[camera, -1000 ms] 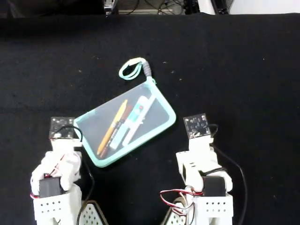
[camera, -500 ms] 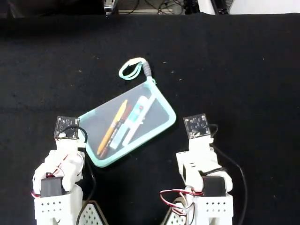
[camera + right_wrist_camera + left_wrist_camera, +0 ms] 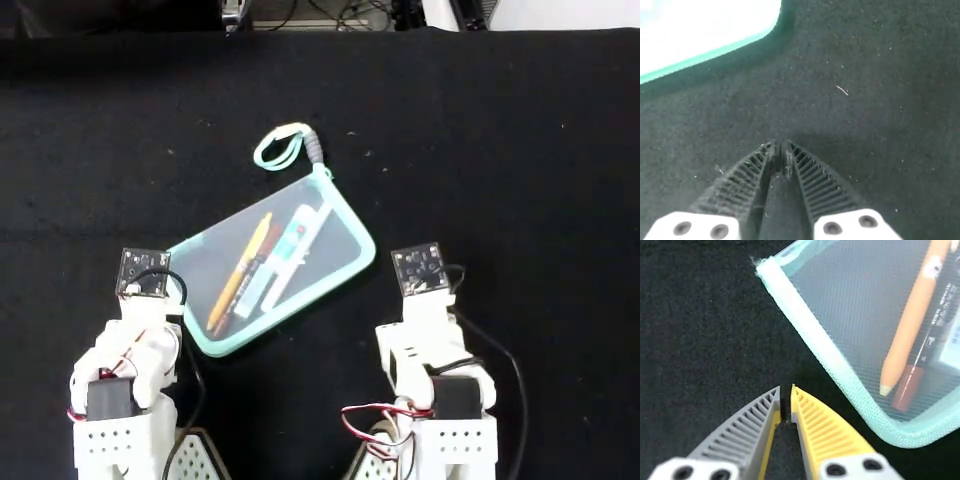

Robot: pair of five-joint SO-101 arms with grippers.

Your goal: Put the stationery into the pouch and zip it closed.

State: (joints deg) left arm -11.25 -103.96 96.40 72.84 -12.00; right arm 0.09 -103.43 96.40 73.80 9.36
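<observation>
A mint-edged mesh pouch [image 3: 268, 264] lies slanted at the table's middle, its zip run shut to the end with the grey pull and mint wrist loop [image 3: 282, 147]. Inside lie an orange pen [image 3: 241, 271], a dark red pen and a white tube [image 3: 296, 247]; the left wrist view shows the orange pen [image 3: 912, 325] through the mesh. My left gripper [image 3: 786, 391] is shut and empty over the cloth just beside the pouch's near corner [image 3: 840, 370]. My right gripper [image 3: 778, 148] is shut and empty over bare cloth beside the pouch's rounded corner [image 3: 705, 25].
Black cloth [image 3: 520, 160] covers the whole table. Both arm bases [image 3: 115, 410] [image 3: 440, 400] stand at the near edge, one on each side of the pouch. Cables and equipment sit beyond the far edge [image 3: 330, 15].
The left arm moved a little to the right, toward the pouch, between one second ago and half a second ago. Since then nothing has moved.
</observation>
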